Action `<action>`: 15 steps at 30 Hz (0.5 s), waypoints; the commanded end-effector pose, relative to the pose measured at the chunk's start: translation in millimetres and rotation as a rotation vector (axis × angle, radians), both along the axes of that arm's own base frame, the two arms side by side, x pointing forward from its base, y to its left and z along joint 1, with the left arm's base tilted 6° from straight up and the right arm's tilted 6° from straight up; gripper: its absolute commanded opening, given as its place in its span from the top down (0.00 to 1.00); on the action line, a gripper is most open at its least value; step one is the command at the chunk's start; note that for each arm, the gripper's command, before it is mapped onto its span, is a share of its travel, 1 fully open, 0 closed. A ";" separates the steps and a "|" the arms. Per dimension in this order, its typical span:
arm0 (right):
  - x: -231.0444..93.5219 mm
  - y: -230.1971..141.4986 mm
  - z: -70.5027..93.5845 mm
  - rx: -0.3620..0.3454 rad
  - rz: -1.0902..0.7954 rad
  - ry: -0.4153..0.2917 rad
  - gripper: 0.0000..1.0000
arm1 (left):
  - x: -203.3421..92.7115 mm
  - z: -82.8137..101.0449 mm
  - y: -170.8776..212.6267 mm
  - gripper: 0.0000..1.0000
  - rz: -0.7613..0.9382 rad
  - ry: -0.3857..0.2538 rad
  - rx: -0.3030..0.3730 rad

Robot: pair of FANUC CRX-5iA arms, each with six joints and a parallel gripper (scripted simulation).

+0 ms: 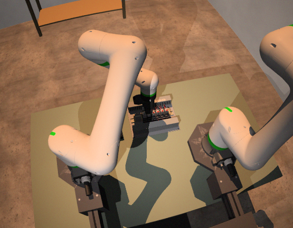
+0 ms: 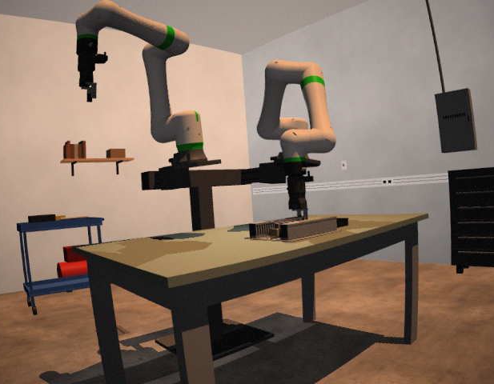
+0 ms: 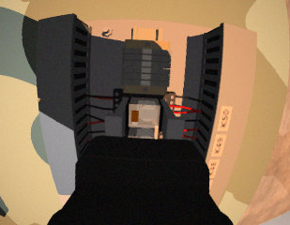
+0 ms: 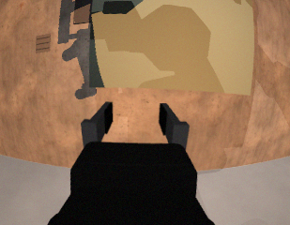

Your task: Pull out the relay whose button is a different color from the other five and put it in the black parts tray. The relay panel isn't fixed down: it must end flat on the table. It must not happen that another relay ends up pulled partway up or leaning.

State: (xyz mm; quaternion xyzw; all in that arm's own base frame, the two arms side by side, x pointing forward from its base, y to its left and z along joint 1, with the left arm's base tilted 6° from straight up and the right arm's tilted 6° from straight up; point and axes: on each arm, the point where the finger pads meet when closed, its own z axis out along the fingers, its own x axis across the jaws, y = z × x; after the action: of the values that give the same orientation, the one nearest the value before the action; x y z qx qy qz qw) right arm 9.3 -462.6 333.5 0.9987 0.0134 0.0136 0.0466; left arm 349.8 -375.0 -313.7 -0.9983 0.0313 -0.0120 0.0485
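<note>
Three pale labels can be made out, all on the pinkish base of the relay panel [image 1: 163, 127] [image 2: 309, 228] [image 3: 240, 94], in a row beside the left end effector [image 1: 148, 115] [image 2: 302, 214] [image 3: 145, 116], beyond a slotted wire duct [image 3: 212, 61]. The "K50" label [image 3: 225, 118] is farthest from the end effector's body, the "K49" label [image 3: 219, 144] comes next, and on the nearest label [image 3: 212, 172], partly hidden, only "48" reads surely.
</note>
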 end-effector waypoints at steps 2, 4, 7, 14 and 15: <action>-0.2 -0.2 0.9 -0.002 0.000 0.000 0.00 | 0.5 0.8 -0.8 1.00 0.000 -0.006 -0.002; -0.2 -0.2 0.9 -0.002 0.000 0.000 0.00 | 0.3 0.8 -0.8 1.00 -0.001 -0.012 -0.002; -0.2 -0.2 0.9 -0.002 0.000 0.000 0.00 | 0.0 0.9 -0.8 1.00 -0.002 -0.021 -0.002; -0.2 -0.2 0.9 -0.002 0.000 0.000 0.00 | -0.2 0.9 -0.8 1.00 -0.002 -0.027 -0.003; -0.2 -0.2 0.9 -0.002 0.000 0.000 0.00 | -0.2 0.9 -0.8 1.00 -0.002 -0.027 -0.003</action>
State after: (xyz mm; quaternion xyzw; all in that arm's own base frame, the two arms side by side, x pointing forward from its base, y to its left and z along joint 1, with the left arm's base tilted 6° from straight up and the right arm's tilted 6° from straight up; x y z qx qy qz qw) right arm 9.3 -462.6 333.5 0.9987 0.0134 0.0136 0.0466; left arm 349.1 -375.0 -313.5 -0.9980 0.0319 -0.0249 0.0481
